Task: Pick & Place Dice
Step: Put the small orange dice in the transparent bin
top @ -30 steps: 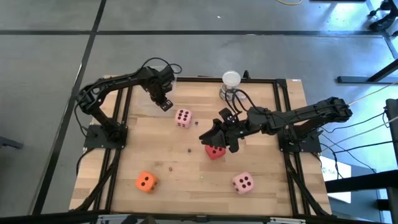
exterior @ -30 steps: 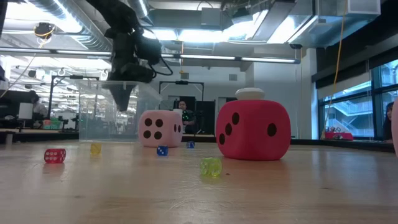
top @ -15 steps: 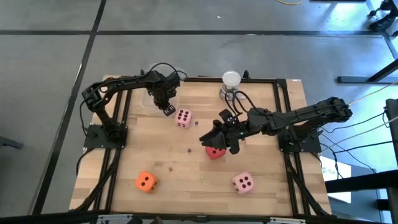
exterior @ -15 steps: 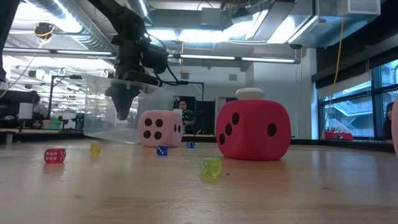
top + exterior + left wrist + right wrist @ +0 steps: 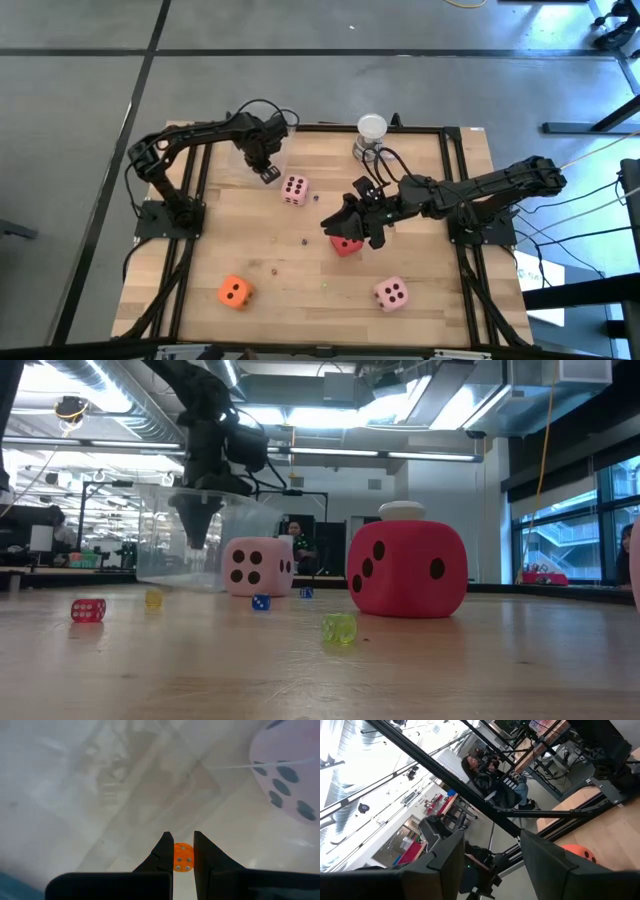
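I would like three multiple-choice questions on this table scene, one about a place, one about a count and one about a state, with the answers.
1. Where is the red die?
A) under the right gripper
B) on the floor
C) stacked on another die

2. How many big pale pink dice lie on the table?
A) one
B) two
C) three

3. How is the left gripper?
A) open and empty
B) shut and empty
C) shut on a big die

Answers:
1 A: the high view shows the gripper over it.
2 B: the high view shows two.
3 B: the left wrist view shows nothing pinched between the fingers.
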